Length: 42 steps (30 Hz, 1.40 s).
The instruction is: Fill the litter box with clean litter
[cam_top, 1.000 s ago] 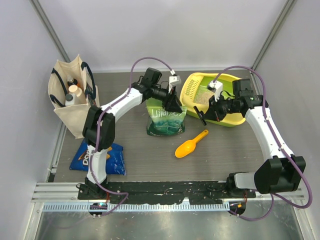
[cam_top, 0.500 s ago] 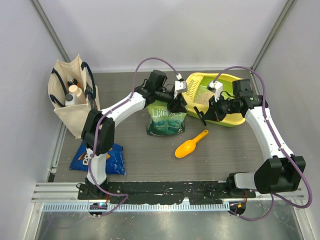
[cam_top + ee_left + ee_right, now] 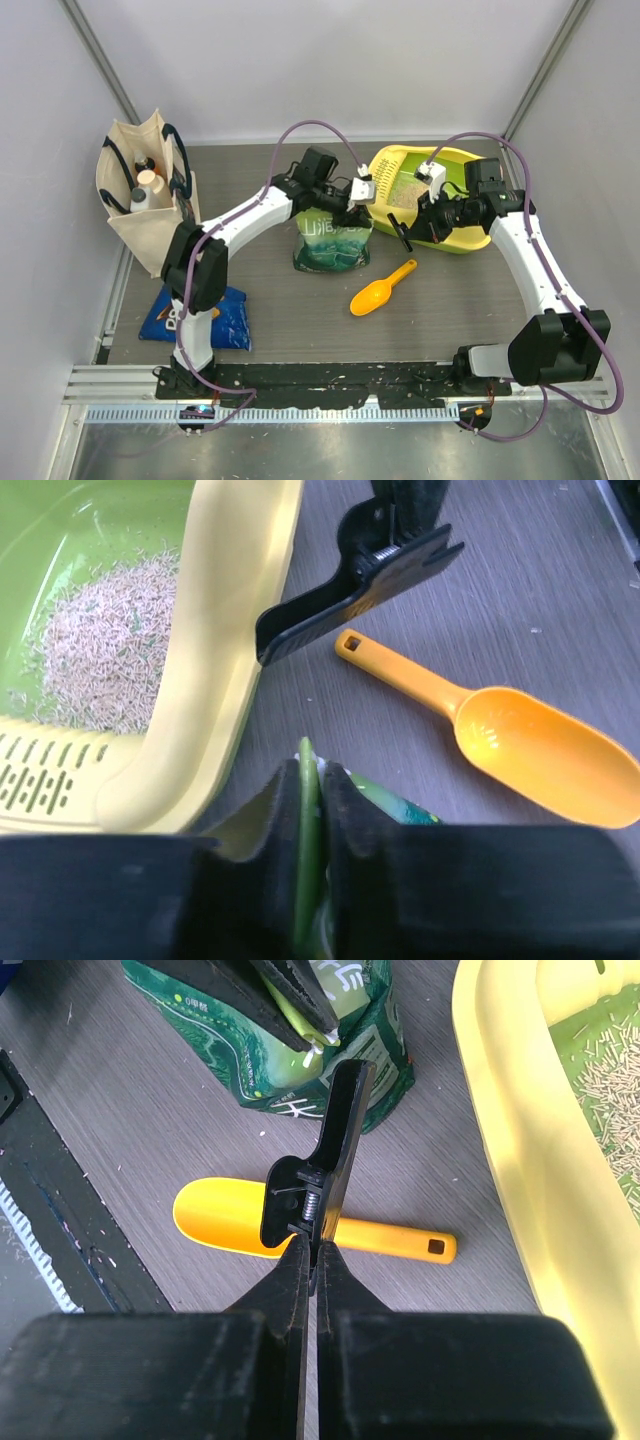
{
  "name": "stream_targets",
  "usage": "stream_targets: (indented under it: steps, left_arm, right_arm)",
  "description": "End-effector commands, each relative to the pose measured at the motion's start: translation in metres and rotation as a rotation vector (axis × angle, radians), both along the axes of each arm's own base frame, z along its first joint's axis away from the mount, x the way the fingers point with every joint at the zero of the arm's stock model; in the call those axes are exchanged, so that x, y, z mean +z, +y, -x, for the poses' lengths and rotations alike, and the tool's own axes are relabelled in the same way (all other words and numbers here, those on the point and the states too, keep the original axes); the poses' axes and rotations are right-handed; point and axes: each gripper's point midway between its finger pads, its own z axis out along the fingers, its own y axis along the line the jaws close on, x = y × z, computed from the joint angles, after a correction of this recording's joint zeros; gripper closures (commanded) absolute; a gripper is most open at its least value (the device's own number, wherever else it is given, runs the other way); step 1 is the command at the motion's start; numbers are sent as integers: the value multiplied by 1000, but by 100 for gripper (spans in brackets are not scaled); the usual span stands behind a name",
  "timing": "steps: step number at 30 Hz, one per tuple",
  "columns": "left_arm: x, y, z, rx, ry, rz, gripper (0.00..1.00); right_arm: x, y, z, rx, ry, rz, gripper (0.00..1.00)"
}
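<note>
The litter box (image 3: 455, 238) stands at the back right, with a yellow rim (image 3: 215, 630) and a lime-green basin. A small heap of clean litter (image 3: 100, 665) lies in it near the slotted grate; it also shows in the right wrist view (image 3: 610, 1070). My left gripper (image 3: 348, 208) is shut on the top edge of the green printed pouch (image 3: 328, 245), right beside the box's near-left rim. In its wrist view the gripper (image 3: 310, 800) pinches the green pouch edge. My right gripper (image 3: 312, 1260) is shut on a black spring clip (image 3: 325, 1175), held above the table between the pouch and the box.
An orange scoop (image 3: 383, 288) lies on the table in front of the box. A cloth tote bag (image 3: 140, 200) with bottles stands at the back left. A blue Doritos bag (image 3: 200, 315) lies near the left arm's base.
My left gripper has moved right toward the litter box. The right arm and the clip have not moved.
</note>
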Motion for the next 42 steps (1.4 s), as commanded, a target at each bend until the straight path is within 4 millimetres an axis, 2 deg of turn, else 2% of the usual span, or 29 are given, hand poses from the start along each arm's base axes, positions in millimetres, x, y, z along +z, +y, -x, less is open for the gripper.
stream_targets:
  steps: [1,3,6,10,11,12,13,15,17,18,20,21,23,24,27,30,32,37,42]
  left_arm:
    - [0,-2,16,-43,90,-29,91]
    - [2,-2,16,-43,138,-9,100]
    - [4,-1,14,-17,237,9,100]
    - [-3,-1,9,8,352,7,100]
    - [-2,0,7,35,392,7,95]
    - [-8,3,5,63,421,4,78]
    - [-2,-1,-8,110,394,36,71]
    - [12,-1,-14,165,443,72,58]
    - [38,-2,-25,180,381,140,51]
    - [52,-2,-28,178,354,163,44]
    - [72,2,-30,168,322,183,38]
    - [94,5,-30,144,258,208,36]
    - [103,15,-24,117,240,189,34]
    - [121,19,-18,87,195,200,34]
    - [119,37,-2,42,93,123,30]
    - [112,46,-1,38,-3,87,28]
    - [109,50,1,22,-46,78,28]
    - [120,50,11,-12,-151,95,28]
    - [113,44,17,-48,-129,81,30]
  right_arm:
    - [10,1,-5,-9,-31,-16,98]
    - [9,0,-4,-9,-26,-16,99]
    - [8,1,-5,-7,-22,-16,99]
    - [7,2,-6,-3,-14,-24,99]
    - [8,3,-8,-4,-14,-25,99]
    - [8,3,-8,-4,-13,-29,99]
    - [10,3,-10,-4,-16,-33,99]
    - [11,4,-11,0,-18,-39,99]
    - [14,5,-12,5,-24,-40,99]
    - [14,5,-12,14,-30,-40,99]
    - [20,8,-9,46,-38,-56,99]
    - [23,10,-8,71,-61,-56,99]
    - [33,14,-5,112,-82,-76,99]
    - [36,14,-4,132,-95,-79,99]
    - [49,20,-1,209,-128,-81,99]
    - [58,25,-5,246,-143,-75,99]
    - [52,29,-3,286,-140,-47,98]
    - [53,40,2,346,-168,-26,99]
    - [64,62,2,401,-207,-35,98]
